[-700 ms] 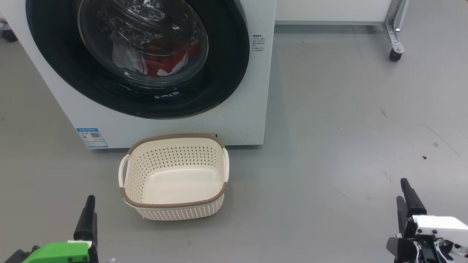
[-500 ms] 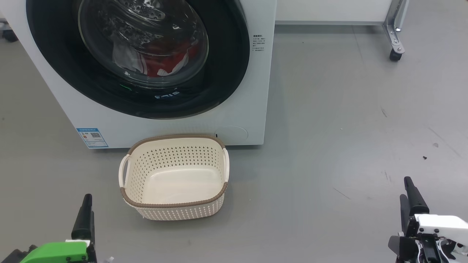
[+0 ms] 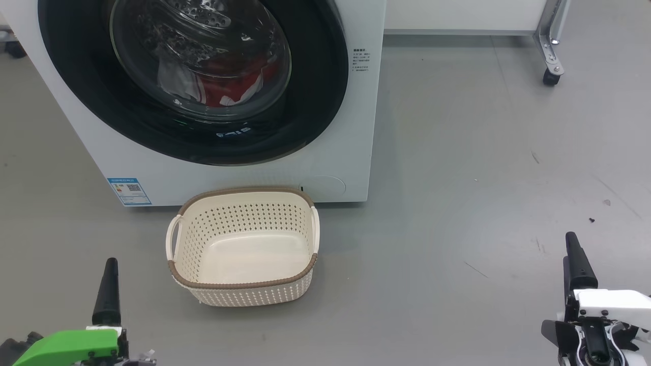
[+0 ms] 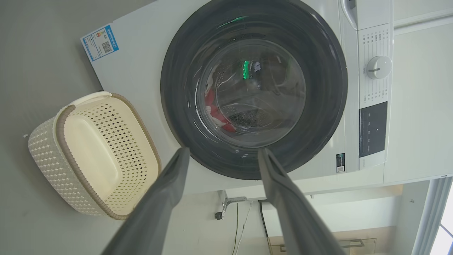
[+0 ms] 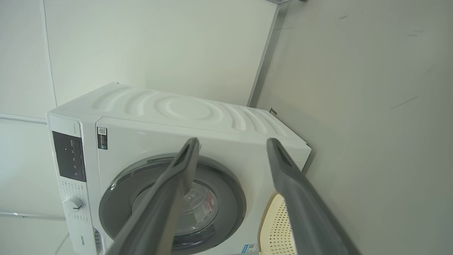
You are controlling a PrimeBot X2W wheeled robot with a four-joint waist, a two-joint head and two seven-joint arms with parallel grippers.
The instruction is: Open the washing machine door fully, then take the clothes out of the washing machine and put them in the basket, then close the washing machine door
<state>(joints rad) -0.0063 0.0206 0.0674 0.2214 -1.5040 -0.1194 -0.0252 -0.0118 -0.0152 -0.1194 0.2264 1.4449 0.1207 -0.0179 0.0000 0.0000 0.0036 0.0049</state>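
Well, the washing machine [image 3: 356, 152] had its round door [image 3: 315, 101] shut with the red clothes [image 3: 224, 86] inside, the basket [image 3: 241, 282] sat on the floor [image 3: 457, 203] just in front of it, and the left gripper [image 4: 223, 156] and right gripper [image 5: 231, 145] were both wide open, holding nothing.

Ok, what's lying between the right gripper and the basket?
Bare grey floor with a faint scuff, in the head view; nothing stands between the right gripper and the basket.
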